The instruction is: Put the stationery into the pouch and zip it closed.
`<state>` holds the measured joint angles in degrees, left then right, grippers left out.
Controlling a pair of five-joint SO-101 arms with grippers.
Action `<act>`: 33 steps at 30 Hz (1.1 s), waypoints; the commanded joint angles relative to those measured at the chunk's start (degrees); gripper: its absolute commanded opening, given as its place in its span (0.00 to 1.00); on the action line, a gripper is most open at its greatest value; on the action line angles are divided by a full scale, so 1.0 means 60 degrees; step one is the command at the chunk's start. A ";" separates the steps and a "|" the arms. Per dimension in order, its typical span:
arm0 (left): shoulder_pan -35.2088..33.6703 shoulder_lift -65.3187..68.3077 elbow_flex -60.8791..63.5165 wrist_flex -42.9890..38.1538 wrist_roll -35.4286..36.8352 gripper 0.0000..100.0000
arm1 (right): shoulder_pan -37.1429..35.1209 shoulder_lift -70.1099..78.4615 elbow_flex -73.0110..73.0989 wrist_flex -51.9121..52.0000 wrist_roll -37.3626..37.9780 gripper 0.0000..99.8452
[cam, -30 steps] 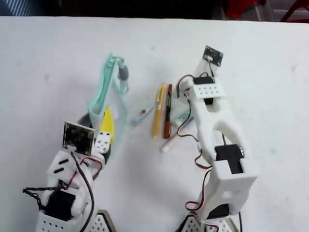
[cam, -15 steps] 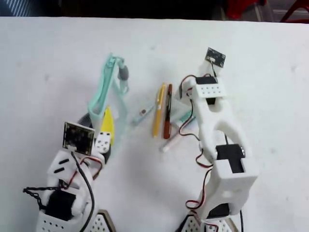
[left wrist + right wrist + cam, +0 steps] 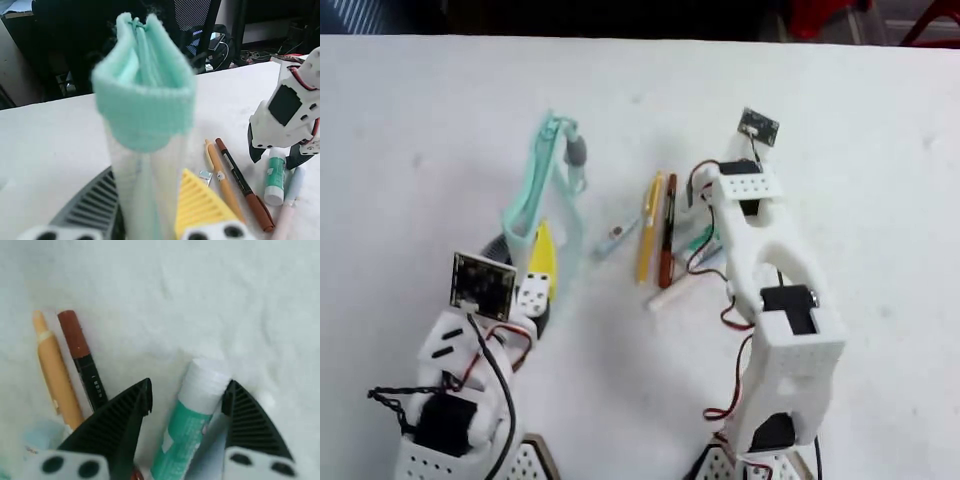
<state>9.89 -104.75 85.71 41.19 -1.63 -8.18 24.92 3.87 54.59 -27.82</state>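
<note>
A: Entry: left gripper [image 3: 147, 210], state?

B: Its grey and yellow fingers are pressed together on the mint-green and clear zip pouch [image 3: 145, 110], pinching one end. The pouch extends away from the fingers, with the green rim farthest from them. In the high view that rim forms an open loop on the white table [image 3: 440, 120].

A: Right gripper [image 3: 187, 390]?

B: The black fingers are spread, one on each side of the green-and-white glue stick [image 3: 195, 425]. One finger lies against the white cap. The other stands just off the tube. The stick lies flat on the table.

A: Where is the rest of the stationery?

B: On the table between the two arms, beside the pouch. The yellow pen [image 3: 647, 230] and brown marker [image 3: 667, 232] lie side by side, roughly parallel. The marker is the one nearer the glue stick. A pale pink pen [image 3: 670, 293] lies slanted, with one end under the right arm. A small pale item [image 3: 613, 238] sits between the yellow pen and the pouch. I cannot tell what it is.
</note>
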 commanded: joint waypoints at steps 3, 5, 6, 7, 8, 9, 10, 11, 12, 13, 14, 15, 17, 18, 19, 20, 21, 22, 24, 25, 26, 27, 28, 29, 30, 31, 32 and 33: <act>0.0037 0.0051 -0.0029 0.0029 -0.0088 0.02 | 0.0125 0.0462 -0.1070 0.0711 -0.0073 0.22; 0.0037 0.0051 -0.0029 0.0029 -0.0088 0.02 | 0.0125 0.0476 -0.1099 0.0769 -0.0073 0.20; 0.0037 0.0051 -0.0029 0.0029 -0.0088 0.02 | 0.0125 0.0476 -0.1099 0.0769 -0.0073 0.18; 0.0037 0.0051 -0.0029 0.0029 -0.0088 0.02 | 0.0125 0.0476 -0.1099 0.0769 -0.0059 0.14; 0.0051 0.0051 -0.0029 0.0029 -0.0088 0.02 | 0.0125 0.0476 -0.1114 0.0784 -0.0059 0.11; 0.0066 0.0051 -0.0029 0.0029 -0.0088 0.02 | 0.0125 0.0476 -0.1114 0.0784 -0.0059 0.07; 0.0095 0.0051 -0.0029 0.0029 -0.0088 0.02 | 0.0125 0.0476 -0.1114 0.0784 -0.0044 0.04; 0.0110 0.0051 -0.0029 0.0029 -0.0088 0.02 | 0.0125 0.0476 -0.1114 0.0784 -0.0044 0.01; 0.0110 0.0051 -0.0044 0.0044 -0.0088 0.02 | 0.0125 0.0476 -0.1114 0.0784 -0.0044 0.02; 0.0110 0.0051 -0.0059 0.0044 -0.0073 0.03 | 0.0125 0.0476 -0.1114 0.0784 -0.0044 0.03; 0.0110 0.0051 -0.0059 0.0044 -0.0073 0.03 | 0.0139 0.0476 -0.1114 0.0784 -0.0044 0.03; 0.0110 0.0051 -0.0059 0.0044 -0.0044 0.05 | 0.0168 0.0476 -0.1114 0.0784 -0.0044 0.02; 0.0110 0.0051 -0.0103 0.0264 -0.0015 0.12 | 0.0271 0.0476 -0.1114 0.0769 -0.0044 0.02; 0.0110 0.0051 -0.0264 0.0542 0.0029 0.16 | 0.0300 0.0476 -0.1114 0.0755 -0.0044 0.02; 0.0095 0.0051 -0.0484 0.0908 0.0234 0.18 | 0.0344 0.0476 -0.1114 0.0755 -0.0044 0.02; 0.0066 0.0051 -0.0791 0.1289 0.0527 0.19 | 0.0359 0.0462 -0.1114 0.0755 -0.0044 0.02; 0.0051 0.0051 -0.1099 0.1656 0.0762 0.19 | 0.0374 0.0462 -0.1114 0.0755 -0.0044 0.02; 0.0037 0.0051 -0.1363 0.1978 0.0894 0.19 | 0.0374 0.0403 -0.1114 0.0769 -0.0044 0.02; 0.0037 0.0051 -0.1714 0.2432 0.0938 0.19 | 0.0374 0.0168 -0.1070 0.0784 -0.0015 0.02; 0.0037 0.0051 -0.1744 0.2520 0.0938 0.19 | 0.0374 -0.0007 -0.1055 0.0813 0.0073 0.02; 0.0037 0.0051 -0.1729 0.2520 0.0938 0.19 | 0.0388 -0.0198 -0.1040 0.0886 0.0308 0.02; 0.0037 0.0051 -0.1714 0.2491 0.0938 0.19 | 0.0388 -0.0418 -0.1070 0.1004 0.0586 0.02; 0.0037 0.0051 -0.1714 0.2476 0.0938 0.19 | 0.0388 -0.0696 -0.1114 0.1106 0.0835 0.02; 0.0037 0.0051 -0.1714 0.2476 0.0938 0.19 | 0.0388 -0.1048 -0.1114 0.1179 0.1026 0.02; 0.0037 0.0051 -0.1714 0.2476 0.0938 0.19 | 0.0403 -0.1473 -0.1114 0.1297 0.1187 0.02; 0.0037 0.0051 -0.1714 0.2476 0.0923 0.19 | 0.0418 -0.1971 -0.1114 0.1414 0.1348 0.02; 0.0037 0.0051 -0.1714 0.2476 0.0923 0.19 | 0.0432 -0.2527 -0.1114 0.1502 0.1538 0.02; 0.0037 0.0051 -0.1714 0.2476 0.0923 0.19 | 0.0432 -0.3114 -0.1114 0.1531 0.1846 0.02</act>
<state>9.71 -104.75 78.33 55.69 3.30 -6.51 17.80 -1.05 62.59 -20.62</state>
